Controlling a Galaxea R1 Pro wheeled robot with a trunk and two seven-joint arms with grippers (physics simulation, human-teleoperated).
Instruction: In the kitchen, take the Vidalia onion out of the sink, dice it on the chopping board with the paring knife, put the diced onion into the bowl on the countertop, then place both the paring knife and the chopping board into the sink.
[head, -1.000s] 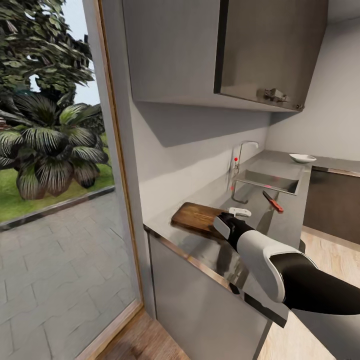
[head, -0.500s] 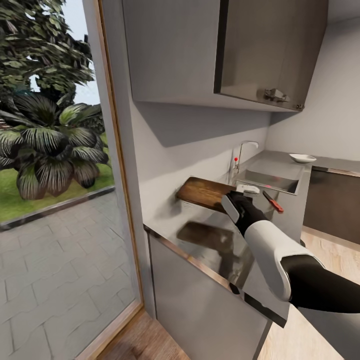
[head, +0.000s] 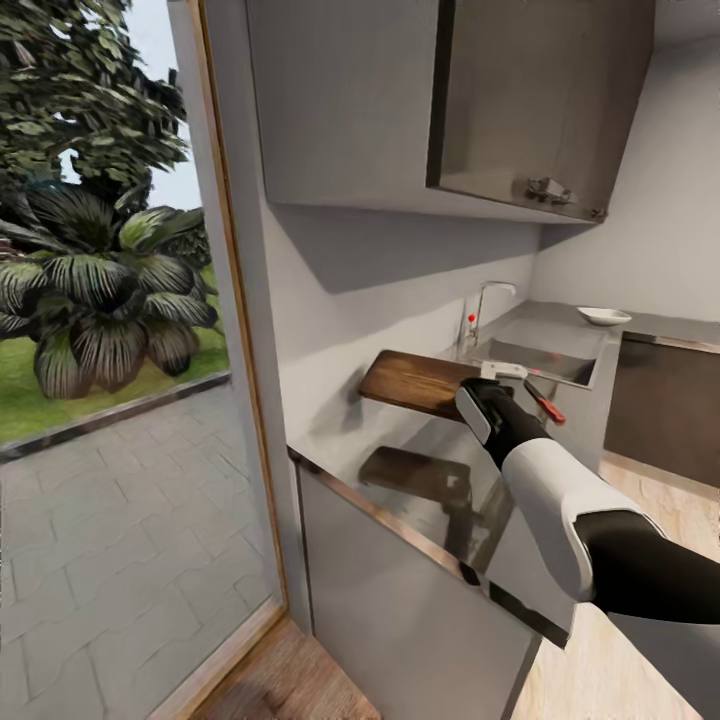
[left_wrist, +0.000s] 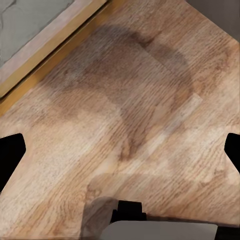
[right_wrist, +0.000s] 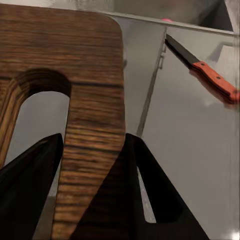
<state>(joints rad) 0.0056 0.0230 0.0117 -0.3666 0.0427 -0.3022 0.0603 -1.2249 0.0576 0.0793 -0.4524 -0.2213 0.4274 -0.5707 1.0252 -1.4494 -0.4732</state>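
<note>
Since a second ago the chopping board (head: 415, 383) is lifted sinkward; right gripper (right_wrist: 95, 165) fingers clamp its slotted end (rigid, likely tip-heavy).

Right arm outstretched, tool (head: 497, 372) clamped (left tool (left_wrist: 120, 150) spread).

The right gripper (right_wrist: 92, 165) holds the wooden chopping board (right_wrist: 75, 65) by its handle end.
Two dark fingers (right_wrist: 30, 170) pinch the bar of wood beside the board's long slot. Past the board is shiny grey steel. The paring knife (right_wrist: 202, 67) lies there, apart from the board, with a red handle and a dark pointed blade.
</note>
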